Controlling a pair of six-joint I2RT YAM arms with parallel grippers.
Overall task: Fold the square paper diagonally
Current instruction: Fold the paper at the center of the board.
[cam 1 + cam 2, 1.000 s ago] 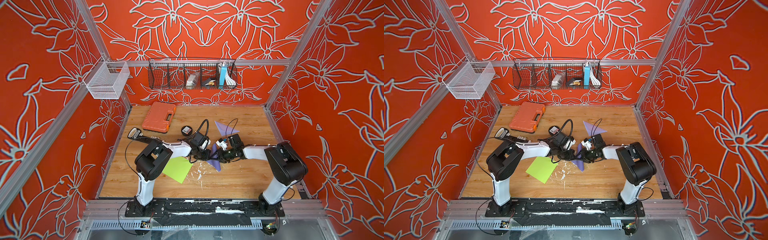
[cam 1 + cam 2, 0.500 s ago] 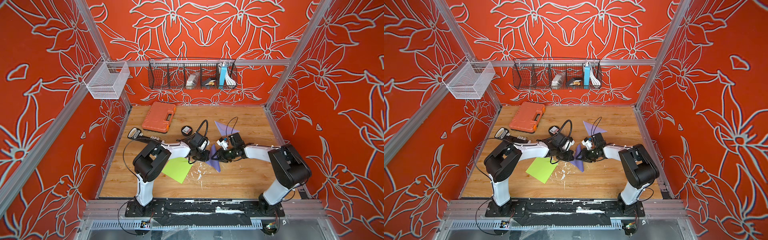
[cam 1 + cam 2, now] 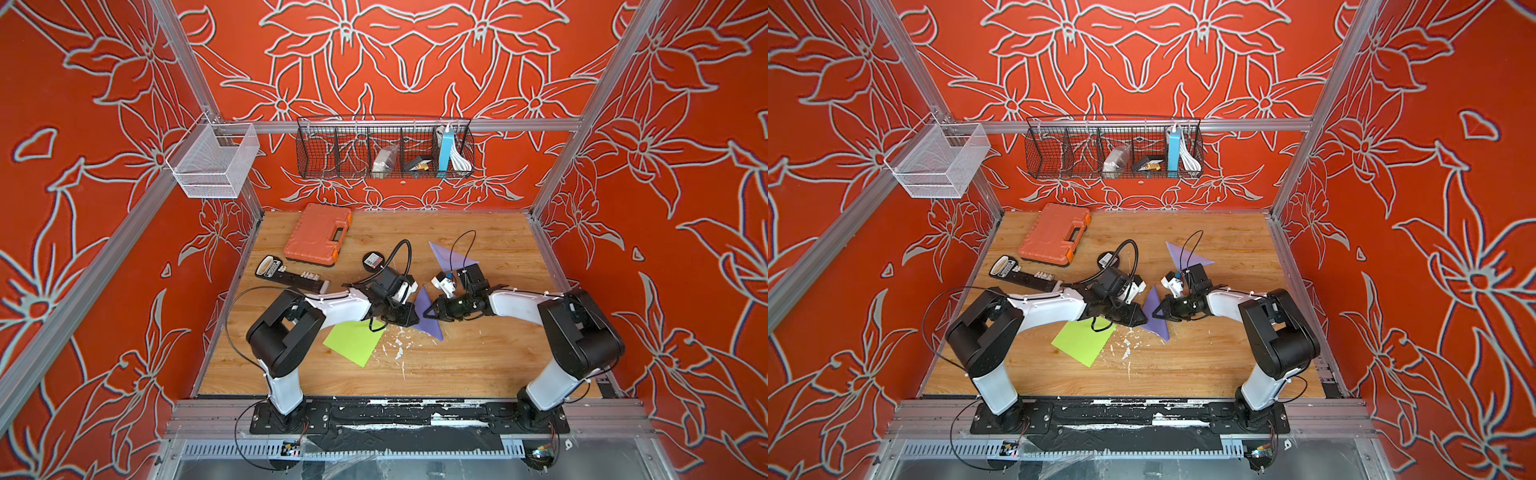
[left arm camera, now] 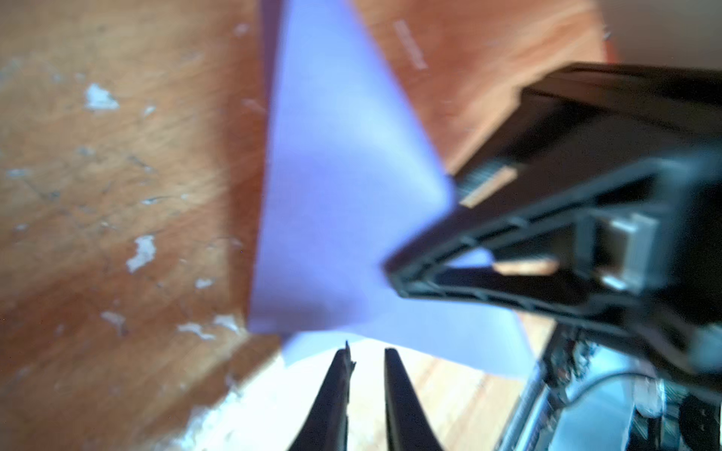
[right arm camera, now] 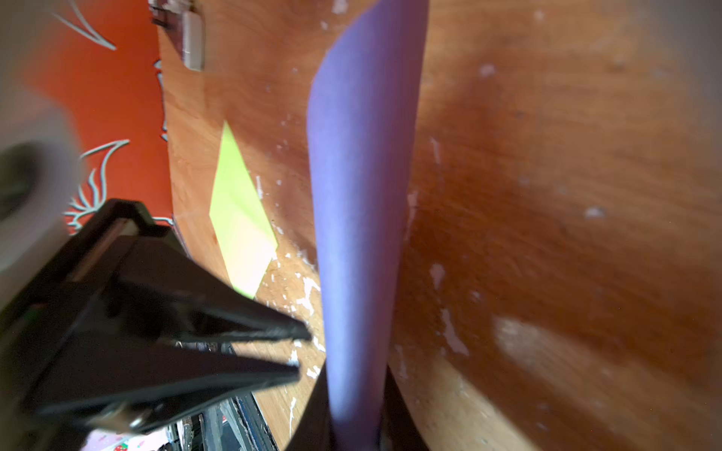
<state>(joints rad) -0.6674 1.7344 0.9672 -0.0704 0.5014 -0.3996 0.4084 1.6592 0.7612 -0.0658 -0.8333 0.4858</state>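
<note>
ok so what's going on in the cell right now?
Both arms meet mid-table over a purple paper, which is bent over and standing up off the table rather than creased flat. The right gripper is shut on it. The left gripper is open with its tips just short of the sheet, holding nothing. A green paper lies flat by the left arm, untouched, and a purple triangle lies farther back.
</note>
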